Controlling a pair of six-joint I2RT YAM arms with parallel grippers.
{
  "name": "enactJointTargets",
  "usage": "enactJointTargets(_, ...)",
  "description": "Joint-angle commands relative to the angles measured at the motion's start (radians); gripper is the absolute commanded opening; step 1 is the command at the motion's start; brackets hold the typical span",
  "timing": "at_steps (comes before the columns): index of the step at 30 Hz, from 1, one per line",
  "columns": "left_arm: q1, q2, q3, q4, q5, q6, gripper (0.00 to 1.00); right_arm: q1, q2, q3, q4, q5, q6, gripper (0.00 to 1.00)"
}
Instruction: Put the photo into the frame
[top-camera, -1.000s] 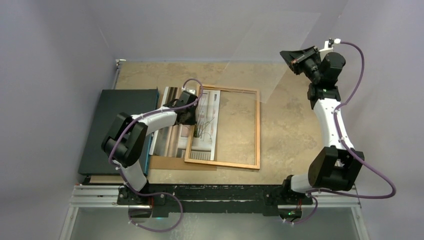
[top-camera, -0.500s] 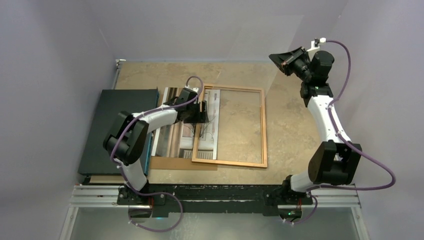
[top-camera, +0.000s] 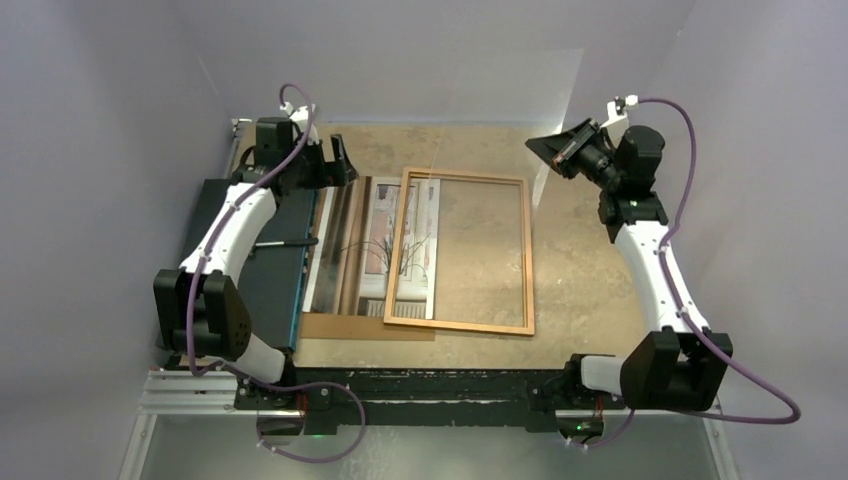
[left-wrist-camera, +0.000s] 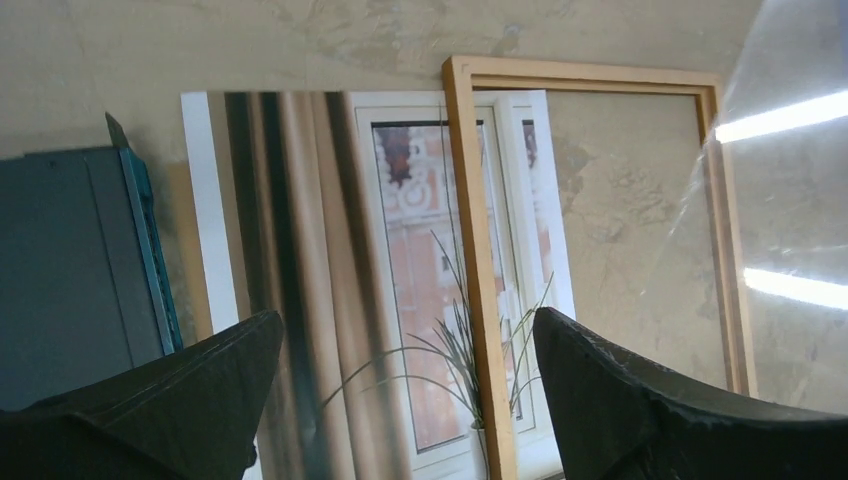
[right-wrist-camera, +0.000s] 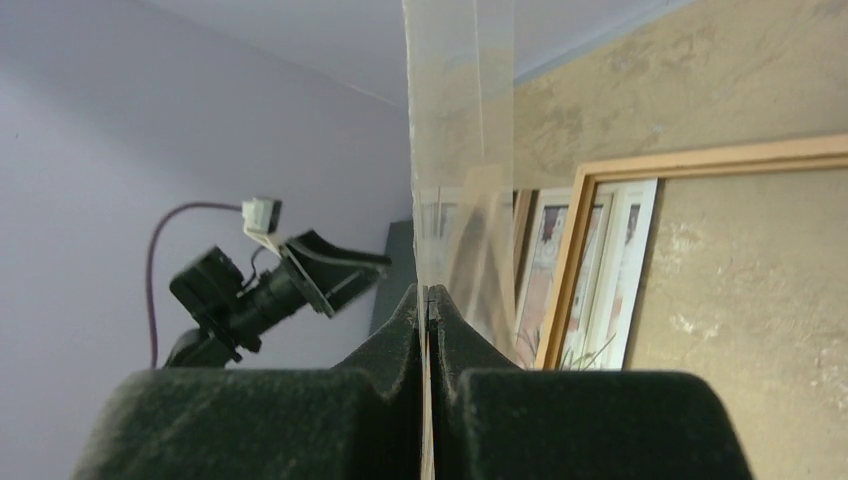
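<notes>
Table (top-camera: 590, 260) bears one photo (top-camera: 352, 250), one frame (top-camera: 527, 250); one pane (right-wrist-camera: 460, 120) aloft.

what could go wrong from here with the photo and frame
The right end effector pinches the clear sheet by one edge only, up in the air, so it might slip or bend. One long rail of the frame lies across the photo, so sliding either might drag or scuff the other.

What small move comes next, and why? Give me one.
Probably carry the clear pane left over the frame: the right gripper is shut on the clear pane.
</notes>
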Motion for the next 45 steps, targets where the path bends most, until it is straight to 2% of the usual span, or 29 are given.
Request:
enactJointTargets(1, 0.056, 0.009, 0.061, -0.093, 0.141, 0.083, 0.94, 0.063, -0.019, -0.066, 0.039, -0.076, -0.006, 0.0)
enactJointTargets(7, 0.102, 0.01, 0.008, -0.025, 0.224, 0.084, 0.94, 0.193, -0.021, -0.055, 0.053, -0.11, 0.03, 0.0)
enactJointTargets(13, 0.101, -0.011, -0.073, 0.043, 0.3, 0.097, 0.95, 0.197, -0.013, -0.201, 0.166, -0.159, 0.073, 0.0)
enactJointTargets(21, 0.101, 0.049, -0.124, 0.046, 0.356, 0.165, 0.94, 0.196, 0.208, -0.417, 0.376, -0.225, 0.017, 0.0)
enactJointTargets(24, 0.1, 0.046, -0.135, 0.044, 0.347, 0.184, 0.93, 0.18, 0.23, -0.46, 0.411, -0.209, -0.003, 0.0)
enactJointTargets(29, 0.077, 0.046, -0.154, 0.041, 0.324, 0.21, 0.88, 0.118, 0.231, -0.454, 0.357, -0.204, -0.073, 0.0)
enactJointTargets(32, 0.037, 0.063, -0.156, 0.025, 0.301, 0.226, 0.85, 0.085, 0.245, -0.415, 0.271, -0.191, -0.159, 0.0)
enactJointTargets(38, -0.041, 0.105, -0.156, 0.019, 0.251, 0.233, 0.81, 0.078, 0.291, -0.354, 0.167, -0.157, -0.292, 0.0)
enactJointTargets(42, -0.068, 0.128, -0.166, 0.028, 0.236, 0.231, 0.74, 0.074, 0.292, -0.368, 0.178, -0.14, -0.305, 0.0)
enactJointTargets(45, -0.078, 0.148, -0.173, 0.035, 0.24, 0.22, 0.64, 0.07, 0.296, -0.379, 0.2, -0.142, -0.292, 0.0)
